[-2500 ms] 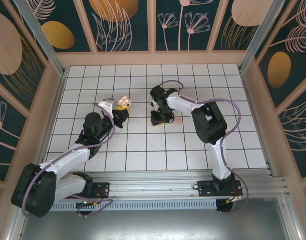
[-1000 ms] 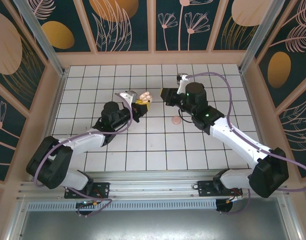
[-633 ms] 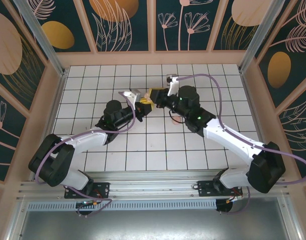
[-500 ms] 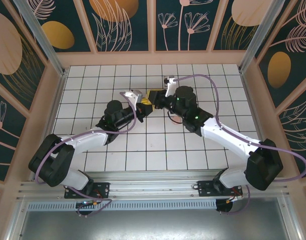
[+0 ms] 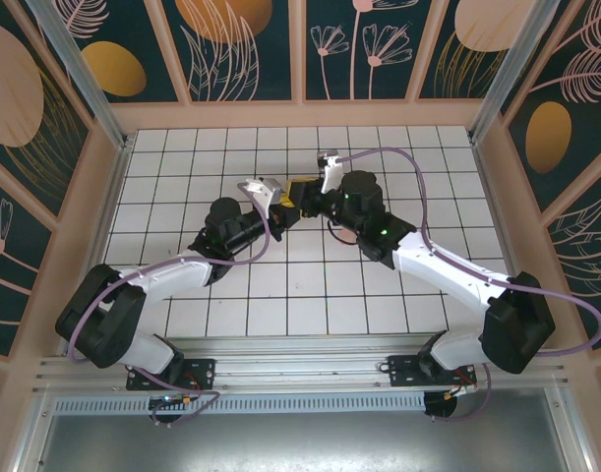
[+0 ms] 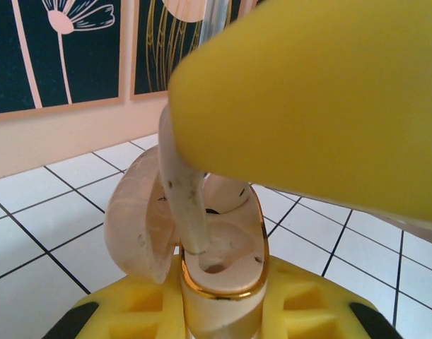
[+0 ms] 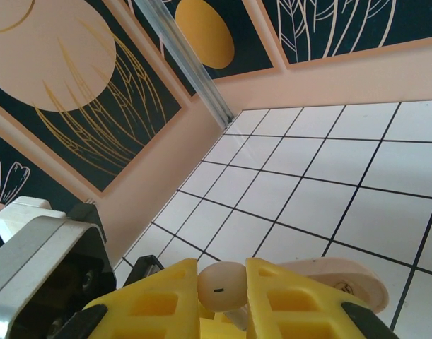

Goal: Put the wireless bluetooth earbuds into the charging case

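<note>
so the left gripper (image 6: 221, 316) is clamped on the base of the charging case (image 6: 226, 265), holding it upright and open, with the lid (image 6: 136, 220) swung off to the left. The right gripper (image 7: 221, 281) is pinching one earbud (image 7: 219, 285) between its yellow fingers (image 7: 300, 296). In the left wrist view the bud's stem (image 6: 184, 205) has its tip down inside the case's gold-rimmed well. From above, both claws meet nose to nose over the white tiled floor (image 5: 379, 295), toward the back.
</note>
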You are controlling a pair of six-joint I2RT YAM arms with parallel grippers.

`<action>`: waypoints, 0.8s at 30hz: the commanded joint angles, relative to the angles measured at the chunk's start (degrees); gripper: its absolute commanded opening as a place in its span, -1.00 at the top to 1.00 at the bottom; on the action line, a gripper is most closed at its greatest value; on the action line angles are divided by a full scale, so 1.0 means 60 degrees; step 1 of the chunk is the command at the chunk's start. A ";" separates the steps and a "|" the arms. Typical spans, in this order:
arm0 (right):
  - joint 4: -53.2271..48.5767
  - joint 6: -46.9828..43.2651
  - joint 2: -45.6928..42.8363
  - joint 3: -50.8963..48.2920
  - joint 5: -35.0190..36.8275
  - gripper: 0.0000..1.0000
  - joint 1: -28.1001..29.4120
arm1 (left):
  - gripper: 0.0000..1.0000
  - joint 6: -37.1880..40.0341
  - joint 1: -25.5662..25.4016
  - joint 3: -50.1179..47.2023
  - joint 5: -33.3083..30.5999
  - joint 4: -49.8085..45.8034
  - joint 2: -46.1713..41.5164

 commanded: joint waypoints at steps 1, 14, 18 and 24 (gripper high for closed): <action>-0.0002 -0.0117 -0.0355 -0.0172 0.0162 0.62 0.0111 | 0.72 0.0294 -0.0066 0.0245 -0.0154 0.0490 -0.0288; 0.0297 0.0175 -0.0552 -0.0723 0.0033 0.62 0.0111 | 0.72 0.0325 -0.0058 0.0283 -0.0106 0.0805 -0.0410; 0.0526 0.0378 -0.0566 -0.0936 -0.0226 0.62 0.0059 | 0.72 0.0321 -0.0058 0.0283 -0.0103 0.0900 -0.0459; 0.0722 0.0642 -0.0680 -0.1274 -0.0265 0.63 0.0001 | 0.72 0.0290 -0.0058 0.0278 -0.0120 0.1080 -0.0560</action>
